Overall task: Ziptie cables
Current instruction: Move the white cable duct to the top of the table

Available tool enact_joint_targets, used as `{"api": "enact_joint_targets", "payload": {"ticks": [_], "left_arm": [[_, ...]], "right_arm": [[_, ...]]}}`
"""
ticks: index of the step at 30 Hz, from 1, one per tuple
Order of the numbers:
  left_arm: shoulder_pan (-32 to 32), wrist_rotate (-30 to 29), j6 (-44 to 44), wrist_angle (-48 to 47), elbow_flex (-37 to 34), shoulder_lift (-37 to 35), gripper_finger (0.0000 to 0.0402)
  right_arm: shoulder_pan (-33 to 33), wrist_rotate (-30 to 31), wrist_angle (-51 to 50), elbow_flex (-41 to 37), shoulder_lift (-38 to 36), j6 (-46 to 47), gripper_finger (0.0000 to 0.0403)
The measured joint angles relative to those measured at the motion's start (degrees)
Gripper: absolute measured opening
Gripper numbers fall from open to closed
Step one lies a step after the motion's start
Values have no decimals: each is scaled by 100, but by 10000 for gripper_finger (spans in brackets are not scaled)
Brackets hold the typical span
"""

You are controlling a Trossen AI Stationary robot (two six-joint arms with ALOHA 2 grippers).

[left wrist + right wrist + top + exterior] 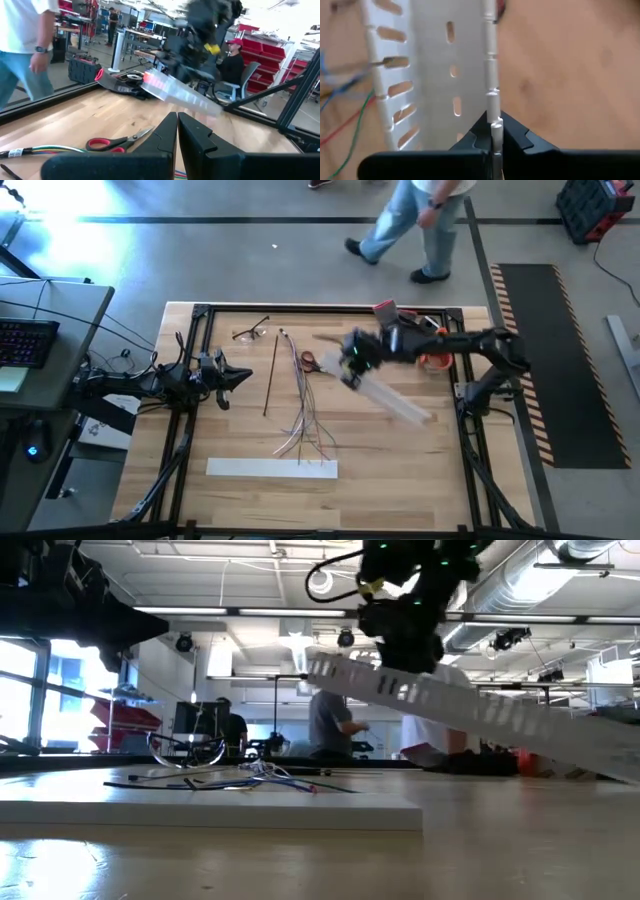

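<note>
Clamped on one wall of the white slotted duct (pixel 440 100), the right gripper (pixel 492 131) lifts that end while the far end rests on the table (pixel 400 500). Left of it lie the cables (pixel 305 415) and the ziptie (pixel 271 375), both running front to back. Nearer them, the left gripper (pixel 238 376) waits shut and empty. No writing is legible.

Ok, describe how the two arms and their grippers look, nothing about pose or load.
Both arms are dark, jointed and slim, with black cabling running along them. The left gripper has two matte black fingers, angular and tapering to thin tips, on a broad black crossbar. The right gripper has the same black, stepped, wedge-shaped fingers. The right arm's wrist carries small green lights and a yellow marking.
</note>
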Motion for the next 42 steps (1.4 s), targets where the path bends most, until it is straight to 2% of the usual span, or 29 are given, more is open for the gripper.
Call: {"api": "enact_joint_targets", "payload": {"ticks": [6,12,18,23,26,30,36,38,42], "left_arm": [[0,39,-2,-6,0,0,0],[0,43,-72,-4,0,0,0],[-20,50,-147,-2,0,0,0],[-48,48,-144,-1,-2,0,0],[-48,46,-142,3,-2,0,0],[-48,44,-142,1,-2,0,0],[-48,39,-92,-2,-2,0,0],[-48,40,-92,-4,-2,0,0],[-47,109,-57,-13,-2,0,0]], "right_arm": [[-813,-128,-165,1511,1074,-1524,0],[-1415,-165,-392,2857,2282,-2334,0],[-1791,-168,-604,3444,3215,-2885,0],[-1864,-98,-634,3522,3659,-2937,2],[-1871,5,-678,3522,3738,-2959,25],[-1871,302,-776,3524,3662,-2967,89],[-1871,584,-705,3528,2999,-3230,179],[-1831,397,-717,3528,2803,-3223,195],[-1453,-762,-826,3531,2511,-3234,207]]}}
